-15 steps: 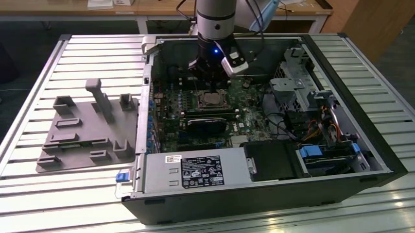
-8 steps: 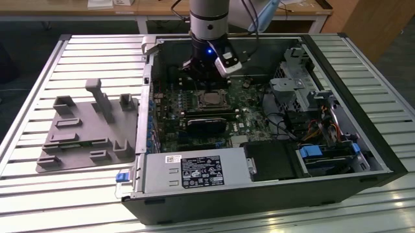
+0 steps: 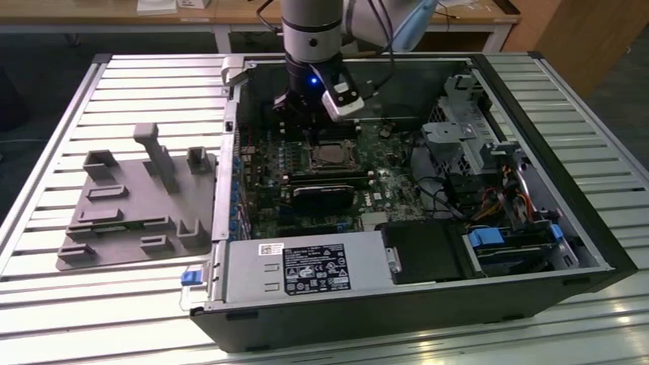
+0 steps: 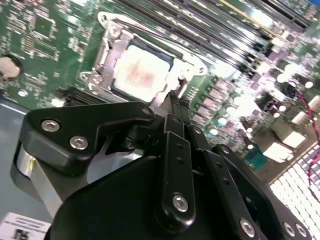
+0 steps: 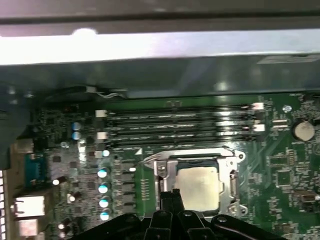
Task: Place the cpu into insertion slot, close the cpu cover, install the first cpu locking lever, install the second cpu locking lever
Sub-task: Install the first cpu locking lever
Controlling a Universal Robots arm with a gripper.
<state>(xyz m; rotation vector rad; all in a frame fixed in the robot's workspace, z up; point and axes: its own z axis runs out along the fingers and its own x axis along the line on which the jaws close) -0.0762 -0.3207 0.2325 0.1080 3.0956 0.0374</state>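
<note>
Tool hung clenched, empty, beside closed cpu cover over cpu; lever step looked in hand, wanted precise push.

Slatted table: open computer case, grey fixture.

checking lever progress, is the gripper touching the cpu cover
Cannot tell. In the second wrist view the gripper overlaps the edge of the cpu cover, hiding any contact or gap.
</note>
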